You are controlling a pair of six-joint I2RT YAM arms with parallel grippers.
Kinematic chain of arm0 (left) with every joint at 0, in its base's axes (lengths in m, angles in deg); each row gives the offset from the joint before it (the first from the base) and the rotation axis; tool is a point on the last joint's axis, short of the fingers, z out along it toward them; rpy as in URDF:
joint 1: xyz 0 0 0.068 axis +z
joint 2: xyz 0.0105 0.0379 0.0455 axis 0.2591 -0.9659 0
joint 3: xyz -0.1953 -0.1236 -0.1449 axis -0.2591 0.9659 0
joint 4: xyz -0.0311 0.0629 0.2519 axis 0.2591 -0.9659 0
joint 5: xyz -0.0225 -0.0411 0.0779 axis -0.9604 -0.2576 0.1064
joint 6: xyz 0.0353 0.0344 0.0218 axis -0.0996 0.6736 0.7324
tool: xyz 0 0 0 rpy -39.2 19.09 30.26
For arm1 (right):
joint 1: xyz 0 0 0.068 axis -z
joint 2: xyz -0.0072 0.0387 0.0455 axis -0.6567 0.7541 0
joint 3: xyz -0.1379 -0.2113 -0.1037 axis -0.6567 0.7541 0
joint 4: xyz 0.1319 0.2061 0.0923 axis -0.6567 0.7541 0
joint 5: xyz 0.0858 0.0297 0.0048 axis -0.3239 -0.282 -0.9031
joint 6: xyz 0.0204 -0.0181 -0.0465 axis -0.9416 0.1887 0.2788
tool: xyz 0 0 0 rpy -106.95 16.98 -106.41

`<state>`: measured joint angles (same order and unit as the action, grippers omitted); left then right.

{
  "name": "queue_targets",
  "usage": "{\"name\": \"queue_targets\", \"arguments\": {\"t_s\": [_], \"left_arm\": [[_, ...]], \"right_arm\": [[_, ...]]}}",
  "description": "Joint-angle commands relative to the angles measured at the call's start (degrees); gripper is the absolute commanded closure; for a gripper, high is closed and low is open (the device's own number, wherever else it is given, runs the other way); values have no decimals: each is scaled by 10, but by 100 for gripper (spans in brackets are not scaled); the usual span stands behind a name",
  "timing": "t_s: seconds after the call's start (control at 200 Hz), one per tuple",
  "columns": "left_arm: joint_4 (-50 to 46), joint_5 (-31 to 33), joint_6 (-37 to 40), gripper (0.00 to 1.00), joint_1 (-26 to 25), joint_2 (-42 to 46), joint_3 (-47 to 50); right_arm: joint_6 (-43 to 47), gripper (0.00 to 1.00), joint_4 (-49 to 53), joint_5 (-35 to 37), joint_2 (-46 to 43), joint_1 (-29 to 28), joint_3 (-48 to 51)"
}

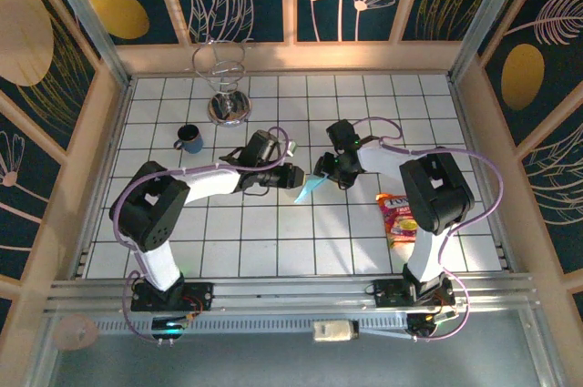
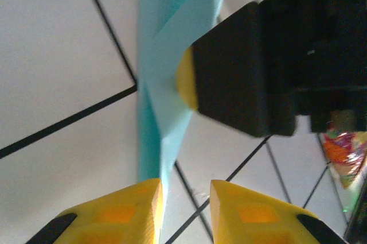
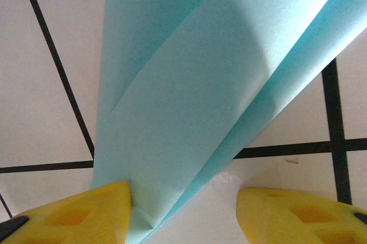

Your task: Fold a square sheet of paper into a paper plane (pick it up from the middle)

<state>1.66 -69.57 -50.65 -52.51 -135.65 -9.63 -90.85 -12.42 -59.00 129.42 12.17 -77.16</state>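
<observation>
Matt, smooth paper plane (image 3: 189, 100) between the right gripper's (image 3: 183, 212) smooth yellow plastic fingers (image 3: 74, 215), over a faintly shiny tiled table (image 3: 40, 83).

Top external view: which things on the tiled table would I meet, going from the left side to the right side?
In order: small dark-blue cup → silver wire stand → folded light-blue sheet of paper → orange-red snack packet.

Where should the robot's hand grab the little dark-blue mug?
Probably by the rim of the small dark-blue mug, coming straight down from above with one finger inside. It stands upright, mouth open to the top, and its little handle looks too small to pinch.
</observation>
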Motion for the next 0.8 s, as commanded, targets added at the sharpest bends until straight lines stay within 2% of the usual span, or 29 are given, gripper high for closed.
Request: {"name": "queue_targets", "arguments": {"t_s": [0.0,0.21,0.48,0.796], "left_arm": [[71,-54,-51,76,2,-3,12],[88,-74,-65,82,-4,-23,16],[-18,-16,-29,84,-27,-73,-46],[-36,1,-36,86,-30,-101,-67]], "right_arm": [[6,43,-76,33,110,-1,37],[4,43,-73,29,115,1,36],[1,43,-70,25,123,1,33],[1,43,-67,26,124,1,33]]}}
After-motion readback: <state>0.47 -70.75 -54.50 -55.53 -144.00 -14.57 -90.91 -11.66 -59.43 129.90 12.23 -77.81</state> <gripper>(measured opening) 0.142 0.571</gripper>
